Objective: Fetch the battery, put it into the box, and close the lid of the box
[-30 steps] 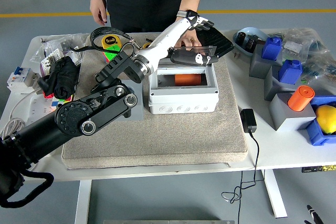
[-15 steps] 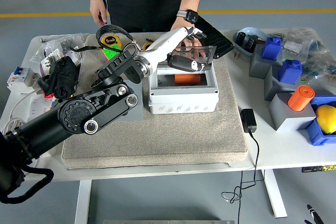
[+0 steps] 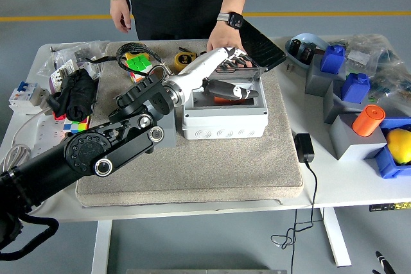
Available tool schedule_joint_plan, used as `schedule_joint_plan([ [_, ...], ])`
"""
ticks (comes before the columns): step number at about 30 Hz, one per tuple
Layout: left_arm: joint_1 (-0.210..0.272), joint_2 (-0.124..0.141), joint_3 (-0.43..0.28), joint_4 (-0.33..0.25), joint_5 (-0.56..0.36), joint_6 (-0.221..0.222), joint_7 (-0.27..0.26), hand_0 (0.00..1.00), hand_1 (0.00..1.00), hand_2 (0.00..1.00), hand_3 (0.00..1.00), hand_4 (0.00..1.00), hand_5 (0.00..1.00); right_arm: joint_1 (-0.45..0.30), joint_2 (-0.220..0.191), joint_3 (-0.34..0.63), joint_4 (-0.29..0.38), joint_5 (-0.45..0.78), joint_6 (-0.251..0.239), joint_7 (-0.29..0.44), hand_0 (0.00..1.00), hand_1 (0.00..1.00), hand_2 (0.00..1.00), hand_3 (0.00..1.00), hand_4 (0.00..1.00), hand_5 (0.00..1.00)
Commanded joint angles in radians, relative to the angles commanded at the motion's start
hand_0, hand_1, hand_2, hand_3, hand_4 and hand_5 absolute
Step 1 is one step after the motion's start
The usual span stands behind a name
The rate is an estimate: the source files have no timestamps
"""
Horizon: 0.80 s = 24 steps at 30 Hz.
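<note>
A white junction box (image 3: 225, 122) stands on the grey mat (image 3: 212, 171) at mid-table. The orange battery (image 3: 220, 99) lies inside it, partly hidden. The box's smoky transparent lid (image 3: 247, 74) is raised at the back of the opening. My left hand (image 3: 232, 89), white with dark fingers, has its fingers behind the lid and its thumb in front, over the opening, holding nothing. My black left arm (image 3: 109, 152) reaches in from the lower left. A person's hand (image 3: 220, 36) with a watch rests just behind the box.
A black ribbed pad (image 3: 262, 44) lies behind the box. At back left are a yellow tape measure (image 3: 183, 61), a green cube (image 3: 137, 62) and black cloth (image 3: 77, 92). A charger (image 3: 303, 147), grey and blue blocks (image 3: 350, 94), an orange cylinder (image 3: 368, 120) and a yellow ball (image 3: 399, 144) are at right.
My left hand has come down from above the box, and the lid is still raised at the back of the opening. The person's hand has stayed behind the box.
</note>
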Motion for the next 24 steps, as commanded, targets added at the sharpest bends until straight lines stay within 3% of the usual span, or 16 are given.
schedule_joint_plan([
  [7, 0.039, 0.009, 0.006, -0.046, -0.013, 0.001, -0.005, 0.528, 0.674, 0.738, 0.738, 0.998, 0.429, -0.002, 0.001, 0.003, 0.0, -0.003, 0.001, 0.0, 0.725, 0.664, 0.653, 0.592, 0.996, 0.614],
  [24, 0.058, -0.012, 0.04, 0.014, -0.04, 0.011, -0.031, 0.514, 0.667, 0.727, 0.725, 0.998, 0.431, -0.001, 0.001, 0.0, 0.003, -0.003, 0.0, 0.001, 0.725, 0.664, 0.653, 0.592, 0.995, 0.615],
])
